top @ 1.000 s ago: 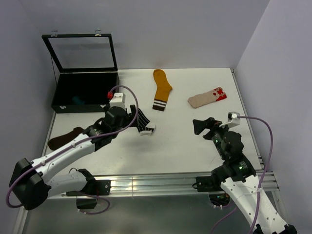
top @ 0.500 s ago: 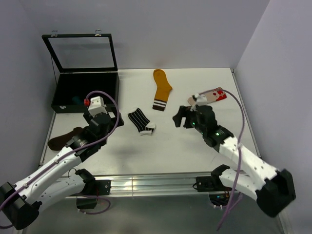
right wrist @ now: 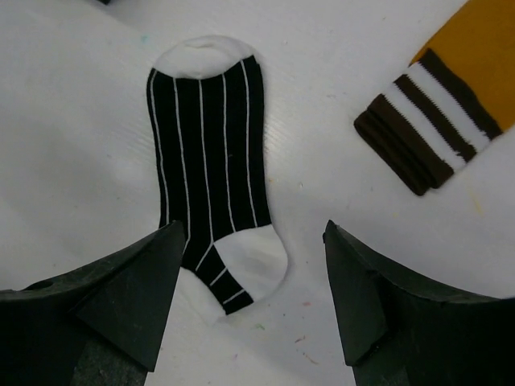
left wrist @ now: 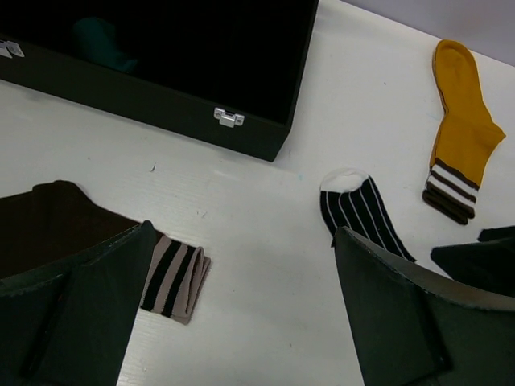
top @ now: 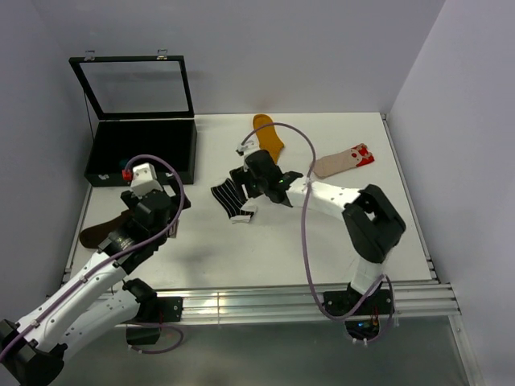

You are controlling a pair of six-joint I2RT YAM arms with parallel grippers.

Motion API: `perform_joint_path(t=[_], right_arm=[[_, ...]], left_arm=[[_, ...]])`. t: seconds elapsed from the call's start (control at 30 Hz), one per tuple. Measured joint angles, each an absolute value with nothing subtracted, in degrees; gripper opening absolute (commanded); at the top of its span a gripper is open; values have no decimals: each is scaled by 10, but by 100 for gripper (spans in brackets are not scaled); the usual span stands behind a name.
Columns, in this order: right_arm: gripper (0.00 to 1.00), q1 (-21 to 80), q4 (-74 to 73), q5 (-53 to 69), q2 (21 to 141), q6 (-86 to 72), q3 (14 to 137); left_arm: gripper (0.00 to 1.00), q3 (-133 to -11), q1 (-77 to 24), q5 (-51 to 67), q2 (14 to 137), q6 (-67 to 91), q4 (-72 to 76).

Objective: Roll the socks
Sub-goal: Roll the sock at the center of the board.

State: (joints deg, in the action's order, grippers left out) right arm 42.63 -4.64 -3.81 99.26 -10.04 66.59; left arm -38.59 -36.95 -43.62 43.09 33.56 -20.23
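Now, from the left side across:
- The brown sock (top: 100,231) lies flat by the left edge of the table (top: 306,237). Its tan-and-black cuff (left wrist: 173,281) points toward the middle of the table.
- Behind it stands the black case (top: 141,153) with its lid raised. A teal shape (left wrist: 100,44) rests in the dark well, too dim to make out further.
- The left gripper (left wrist: 244,241) hangs above the cuff end of the brown sock. Its pincer is spread wide, and its wrist view shows the cuff at one side of the gap.
- The black-and-white striped sock (right wrist: 205,161) lies flat near the middle of the table, white at both ends and well apart from the brown sock.
- The right gripper (right wrist: 251,241) is right over this sock, its arm reaching across from the right side.
- Its pincer is spread, one finger on either side of the sock's nearer white end. Neither finger touches the fabric.
- The mustard sock (top: 269,141) lies flat just behind. Its brown-and-white cuff (right wrist: 426,121) is near the striped sock but not touching it. In the overhead view the right arm covers part of it.
- The beige sock (top: 342,162) lies flat toward the back right, its red-and-white end toward the right wall, well apart from both grippers.
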Motion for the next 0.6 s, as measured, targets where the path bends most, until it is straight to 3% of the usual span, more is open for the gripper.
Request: perform_joint_path(t=[0.37, 0.6], right_arm=[[73, 436, -70, -48, 1136, -83, 776], [72, 437, -84, -50, 1167, -85, 783]], left_arm=[[99, -385, -369, -413, 503, 317, -204], [99, -428, -369, -400, 543, 341, -234]])
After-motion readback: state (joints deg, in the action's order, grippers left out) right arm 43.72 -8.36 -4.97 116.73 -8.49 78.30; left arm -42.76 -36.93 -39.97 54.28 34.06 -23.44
